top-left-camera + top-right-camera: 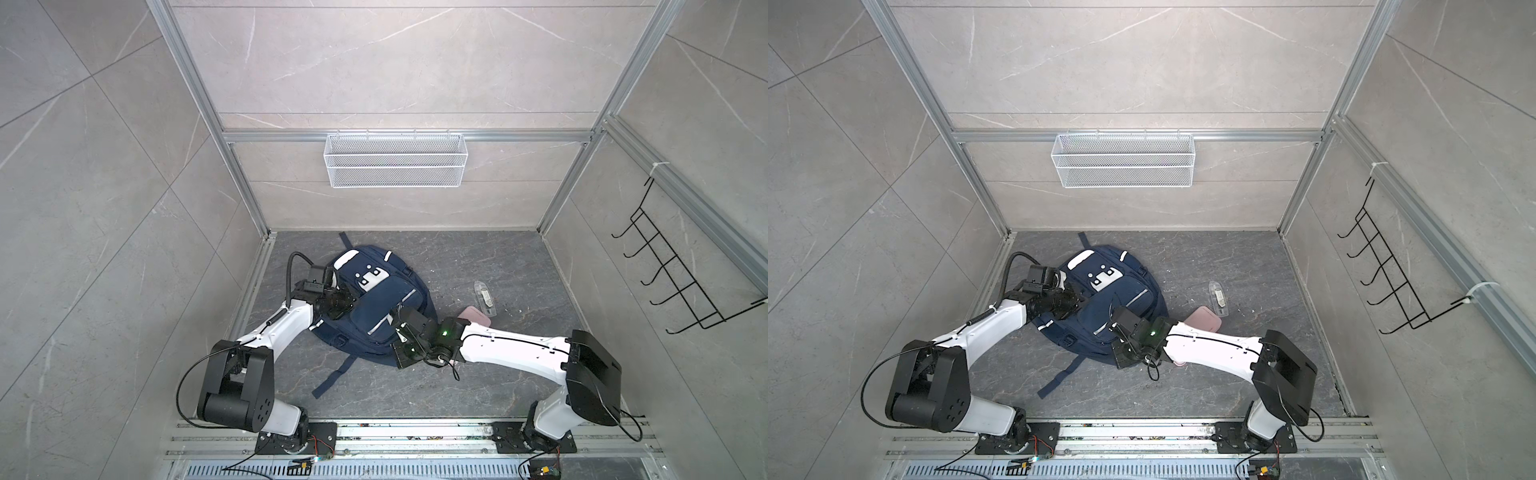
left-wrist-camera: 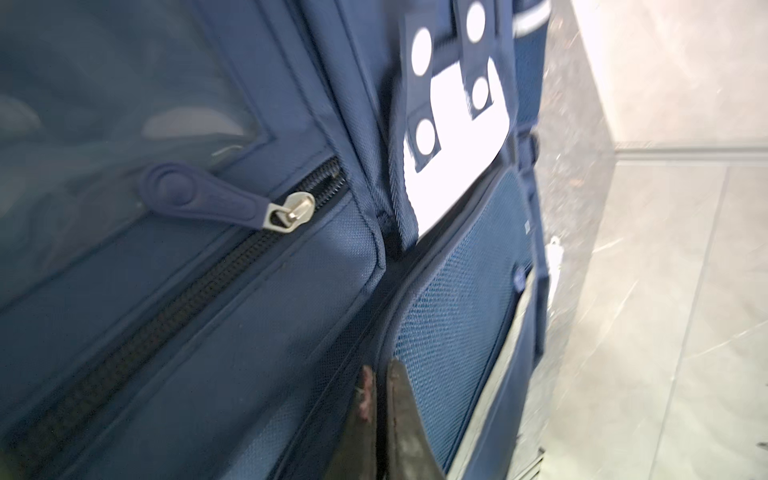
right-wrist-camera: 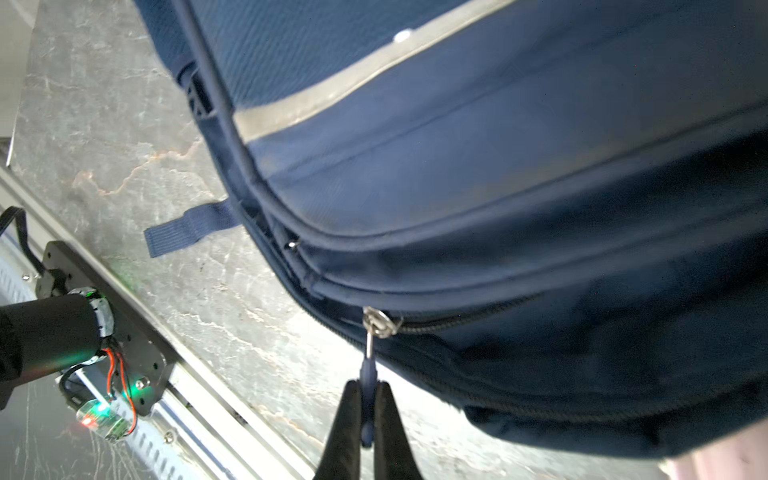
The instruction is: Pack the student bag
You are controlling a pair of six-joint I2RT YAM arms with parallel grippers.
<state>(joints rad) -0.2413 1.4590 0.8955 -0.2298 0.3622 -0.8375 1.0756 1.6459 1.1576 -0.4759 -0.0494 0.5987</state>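
Note:
The student bag (image 1: 374, 297) (image 1: 1106, 301), a navy backpack with white patches and silver stripes, lies flat on the dark floor in both top views. My left gripper (image 1: 353, 306) (image 2: 380, 374) is at its left side. The jaws are shut, pinching the dark seam between the front pocket and the blue mesh panel (image 2: 457, 332). A second zip pull (image 2: 199, 199) lies loose on the pocket. My right gripper (image 1: 397, 311) (image 3: 368, 392) is at the bag's lower right edge, shut on a blue zip pull (image 3: 369, 370) that hangs from a metal slider (image 3: 380, 324).
A pink case (image 1: 478, 316) and a clear plastic case (image 1: 485, 297) lie on the floor right of the bag. A loose strap (image 1: 332, 376) trails toward the front rail. A white wire basket (image 1: 395, 160) hangs on the back wall, and a black hook rack (image 1: 681, 274) on the right wall.

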